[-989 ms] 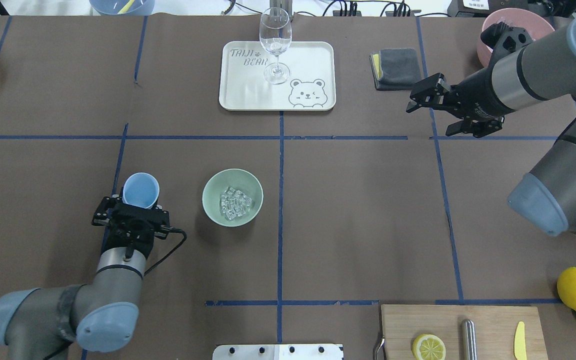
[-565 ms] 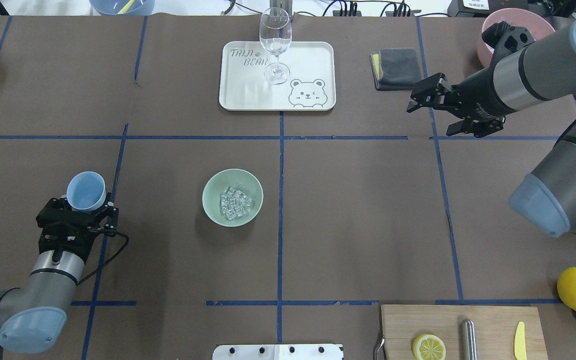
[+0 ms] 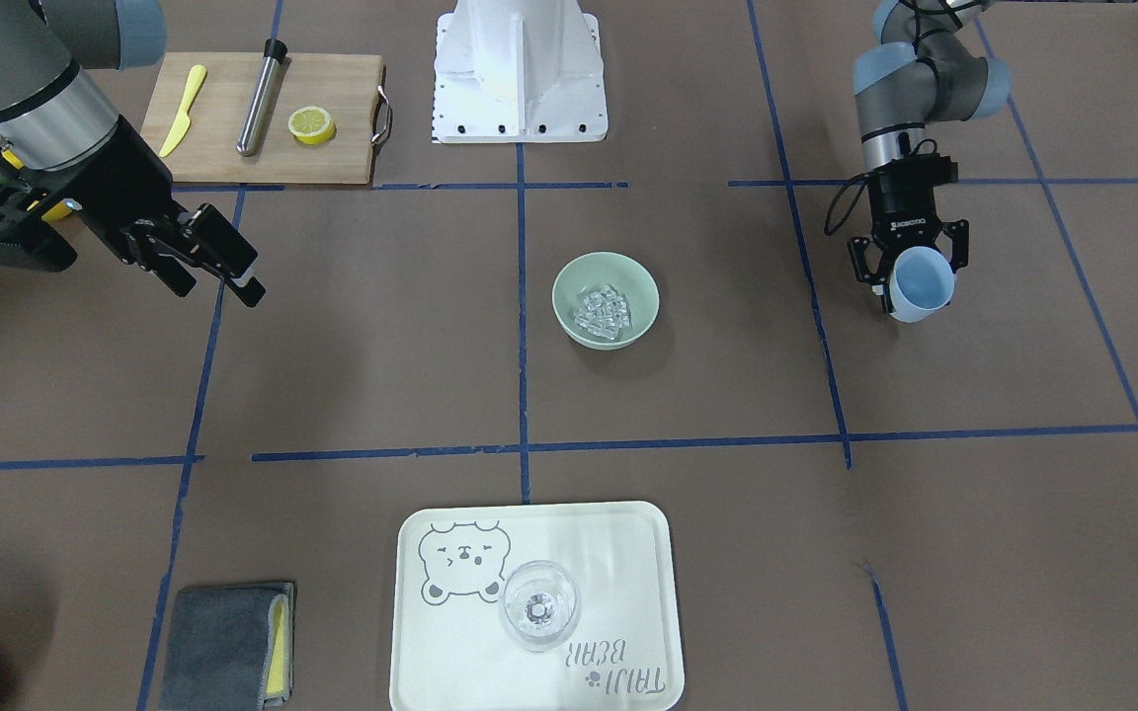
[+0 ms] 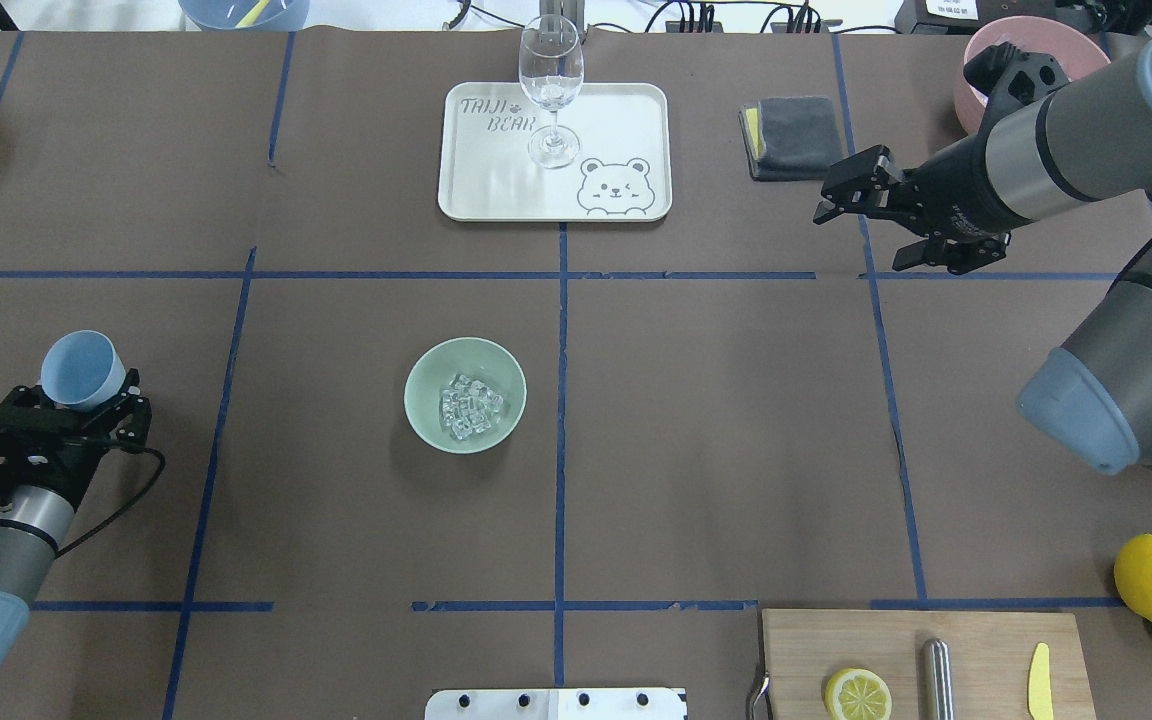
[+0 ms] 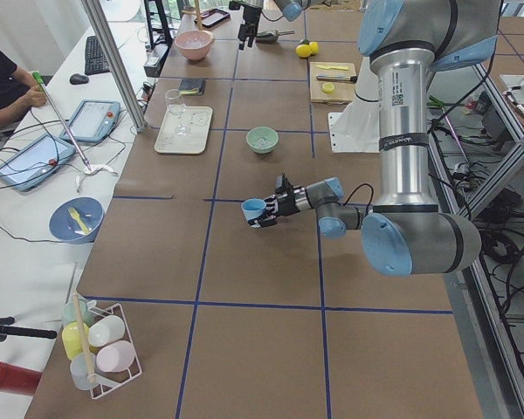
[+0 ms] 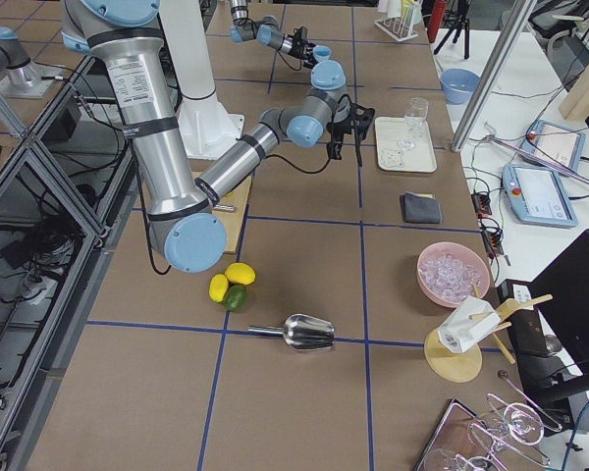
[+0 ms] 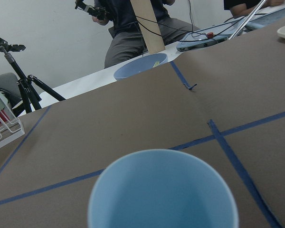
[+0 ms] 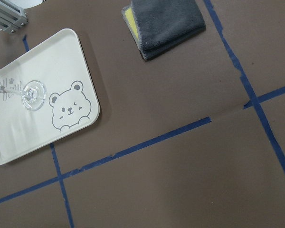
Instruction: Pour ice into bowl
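Bench, brown paper cover with blue tape grid. Item one: bowl (image 4: 465, 395), mint green, standing just left of the centre tape line, on the near half of the bench. Item two: ice (image 4: 469, 407), a small heap of clear cubes, all inside the bowl; none seen on the paper around it. Item three: cup (image 4: 83, 370), light blue, mouth up and roughly upright, at the far left of the bench, well apart from the bowl; its inside shows no ice in the wrist view. Left claw (image 4: 86, 397): clenched on the cup, one finger on each side. Whether the cup's base touches the bench cannot be told. Right claw (image 4: 861, 232): released, holding nothing, hovering at the far right near the cloth (image 4: 796, 135). Other stock: tray (image 4: 466, 200) with a glass (image 4: 550, 80) at far centre; pink container (image 4: 986, 50) at far right; board (image 4: 806, 650) with a lemon half (image 4: 857, 693) at near right. Status, as judged: the pour looks complete, and the step in hand is putting away the empty cup. Next move calls for lowering the cup level until its base sits flat on the paper, then parting the left fingers and lifting straight clear so the cup is not tipped.
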You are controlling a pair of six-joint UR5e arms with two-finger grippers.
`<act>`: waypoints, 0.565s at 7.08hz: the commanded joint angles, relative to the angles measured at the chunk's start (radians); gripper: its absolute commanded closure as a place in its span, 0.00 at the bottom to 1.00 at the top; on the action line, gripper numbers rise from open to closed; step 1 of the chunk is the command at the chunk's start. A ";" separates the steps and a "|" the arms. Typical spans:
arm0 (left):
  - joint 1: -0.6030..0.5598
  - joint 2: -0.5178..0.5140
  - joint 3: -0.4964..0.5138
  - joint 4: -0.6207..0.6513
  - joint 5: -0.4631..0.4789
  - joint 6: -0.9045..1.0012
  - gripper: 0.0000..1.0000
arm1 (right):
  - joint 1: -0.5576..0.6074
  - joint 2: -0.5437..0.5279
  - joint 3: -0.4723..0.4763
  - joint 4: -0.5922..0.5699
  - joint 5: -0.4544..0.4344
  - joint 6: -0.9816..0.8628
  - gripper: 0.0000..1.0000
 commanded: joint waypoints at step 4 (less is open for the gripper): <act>-0.050 0.016 0.155 -0.270 -0.070 0.000 1.00 | 0.000 -0.002 0.004 0.000 -0.007 0.000 0.00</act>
